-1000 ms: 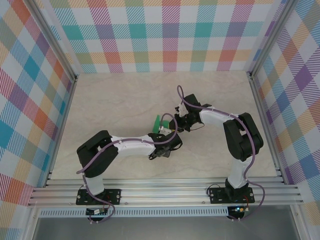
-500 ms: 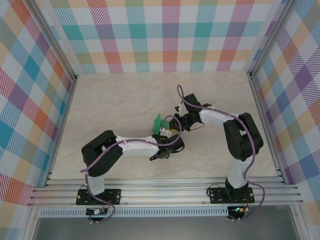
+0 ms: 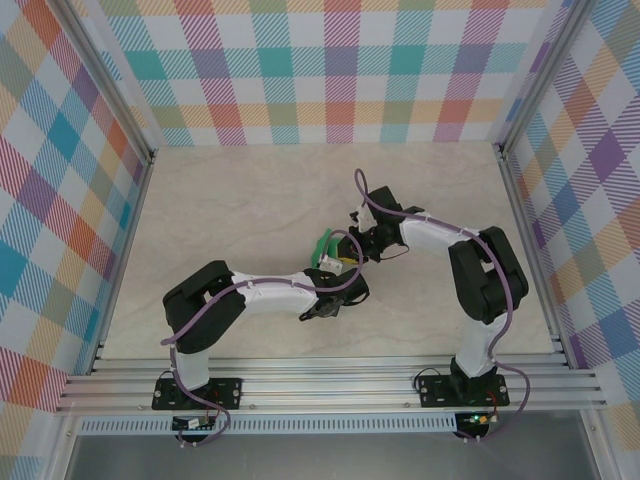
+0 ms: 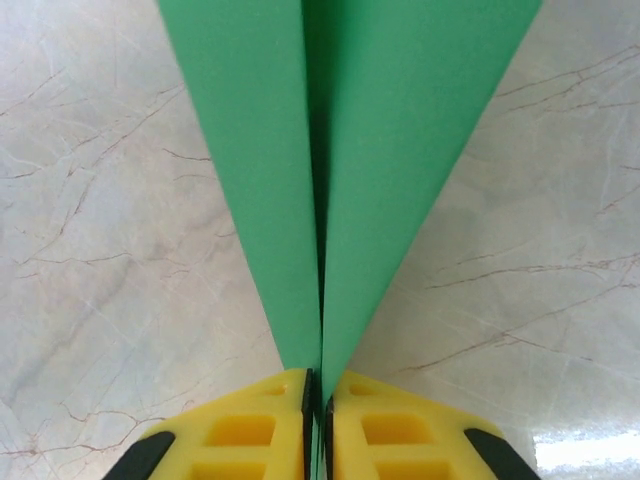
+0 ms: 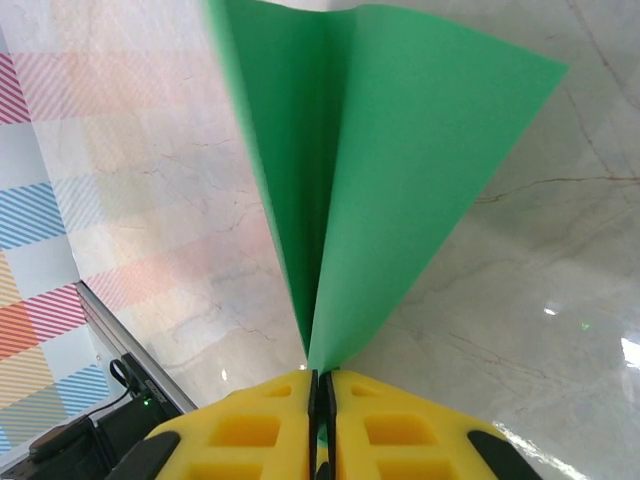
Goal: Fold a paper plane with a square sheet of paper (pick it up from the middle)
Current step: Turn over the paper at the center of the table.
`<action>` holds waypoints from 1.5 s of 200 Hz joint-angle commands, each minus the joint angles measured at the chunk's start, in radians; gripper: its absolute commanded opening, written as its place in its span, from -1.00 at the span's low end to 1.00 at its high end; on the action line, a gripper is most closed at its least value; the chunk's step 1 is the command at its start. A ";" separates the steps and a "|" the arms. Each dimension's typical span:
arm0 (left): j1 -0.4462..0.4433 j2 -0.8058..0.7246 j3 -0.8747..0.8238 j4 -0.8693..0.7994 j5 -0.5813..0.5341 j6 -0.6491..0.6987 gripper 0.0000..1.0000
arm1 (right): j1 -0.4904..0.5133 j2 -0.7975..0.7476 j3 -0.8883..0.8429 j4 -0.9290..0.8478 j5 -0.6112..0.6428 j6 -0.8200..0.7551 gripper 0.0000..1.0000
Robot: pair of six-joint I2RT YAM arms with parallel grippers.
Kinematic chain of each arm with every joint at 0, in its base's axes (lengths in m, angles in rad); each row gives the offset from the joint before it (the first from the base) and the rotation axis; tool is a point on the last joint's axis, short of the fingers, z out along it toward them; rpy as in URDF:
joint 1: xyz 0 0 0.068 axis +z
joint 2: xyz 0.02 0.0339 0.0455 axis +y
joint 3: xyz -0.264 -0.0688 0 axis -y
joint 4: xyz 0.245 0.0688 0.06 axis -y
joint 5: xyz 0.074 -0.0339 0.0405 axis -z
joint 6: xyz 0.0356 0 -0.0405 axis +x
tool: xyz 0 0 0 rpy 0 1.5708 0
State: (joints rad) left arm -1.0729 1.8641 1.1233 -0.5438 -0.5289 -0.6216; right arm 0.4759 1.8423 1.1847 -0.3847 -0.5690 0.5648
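We see the left fingers (image 4: 240, 432) and right fingers (image 5: 385, 432) both pinched tight on the creased green paper (image 4: 400, 150) — its flaps spread — near the tabletop's (image 3: 230, 200) centre.

Left pincer (image 3: 337, 263), right pincer (image 3: 351, 249), green paper (image 3: 323, 243)

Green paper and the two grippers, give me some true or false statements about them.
The left gripper is shut on the green paper. True.
The right gripper is open, apart from the paper. False: it is shut on the paper as well.
The paper lies flat and unfolded on the table. False: it is folded, two flaps spreading from a centre crease.
The table has a pale marbled surface. True.
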 commanded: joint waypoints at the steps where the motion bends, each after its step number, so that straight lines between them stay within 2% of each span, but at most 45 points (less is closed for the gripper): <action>1: -0.006 -0.032 0.004 -0.013 -0.035 -0.028 -0.78 | 0.005 -0.060 0.036 -0.029 0.002 -0.004 -0.72; 12: -0.004 -0.043 0.003 -0.014 -0.035 -0.030 -0.80 | 0.004 -0.068 0.038 -0.037 0.009 -0.006 -0.71; 44: 0.005 -0.093 -0.013 0.002 -0.029 -0.033 -0.83 | 0.001 -0.120 0.032 -0.063 0.065 -0.018 -0.43; 67: 0.024 -0.162 -0.057 0.052 0.015 -0.032 -0.84 | -0.017 -0.191 0.014 -0.085 0.119 -0.026 -0.31; 88: 0.063 -0.251 -0.138 0.178 0.149 -0.026 -0.83 | -0.047 -0.265 -0.006 -0.114 0.170 -0.036 -0.24; 135: 0.194 -0.428 -0.357 0.542 0.497 -0.112 -0.79 | -0.112 -0.412 -0.087 -0.140 0.250 -0.031 -0.09; 165: 0.249 -0.425 -0.435 0.738 0.698 -0.170 -0.76 | -0.114 -0.431 -0.126 -0.133 0.249 -0.028 -0.06; 199: 0.261 -0.369 -0.459 0.880 0.827 -0.224 -0.76 | -0.114 -0.415 -0.163 -0.091 0.193 -0.017 -0.07; 213: 0.267 -0.341 -0.475 0.944 0.848 -0.260 -0.76 | -0.114 -0.403 -0.169 -0.083 0.175 -0.014 -0.08; 251: 0.277 -0.249 -0.485 0.942 0.833 -0.322 -0.78 | -0.114 -0.377 -0.190 -0.032 0.090 -0.007 -0.20; 274: 0.277 -0.195 -0.520 1.014 0.827 -0.395 -0.79 | -0.106 -0.335 -0.194 -0.010 0.043 -0.006 -0.30; 300: 0.275 -0.176 -0.569 1.042 0.781 -0.452 -0.77 | -0.072 -0.269 -0.181 -0.008 0.025 -0.017 -0.39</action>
State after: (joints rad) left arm -0.8066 1.6752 0.5976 0.4324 0.2768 -0.9897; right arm 0.3725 1.5173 1.0039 -0.4164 -0.4835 0.5545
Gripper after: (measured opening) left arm 0.111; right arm 0.318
